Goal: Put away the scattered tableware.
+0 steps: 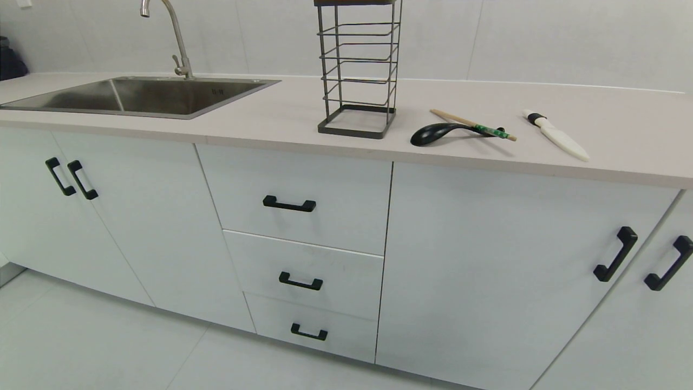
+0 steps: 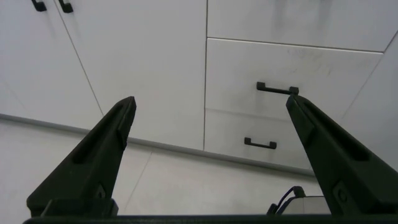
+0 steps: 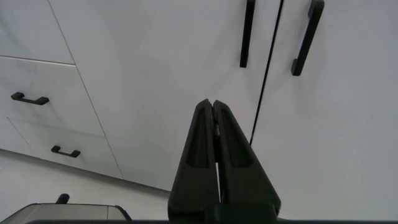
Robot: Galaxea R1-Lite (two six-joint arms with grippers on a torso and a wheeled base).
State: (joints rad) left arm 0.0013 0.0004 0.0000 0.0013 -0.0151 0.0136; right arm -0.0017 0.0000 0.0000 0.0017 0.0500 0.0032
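On the countertop (image 1: pixel 270 122) lie a black spoon (image 1: pixel 433 133), a pair of wooden chopsticks (image 1: pixel 472 124) with green ends resting across its handle, and a white knife (image 1: pixel 556 135) with a black band, to their right. A black wire rack (image 1: pixel 358 70) stands left of them. My left gripper (image 2: pixel 211 109) is open, low in front of the cabinet drawers with nothing between its fingers. My right gripper (image 3: pixel 213 109) is shut on nothing, low in front of the cabinet doors.
A steel sink (image 1: pixel 141 95) with a faucet (image 1: pixel 173 32) is set into the counter at the left. Below are three drawers (image 1: pixel 303 260) with black handles, flanked by cabinet doors (image 1: pixel 617 254). The floor in front is bare tile.
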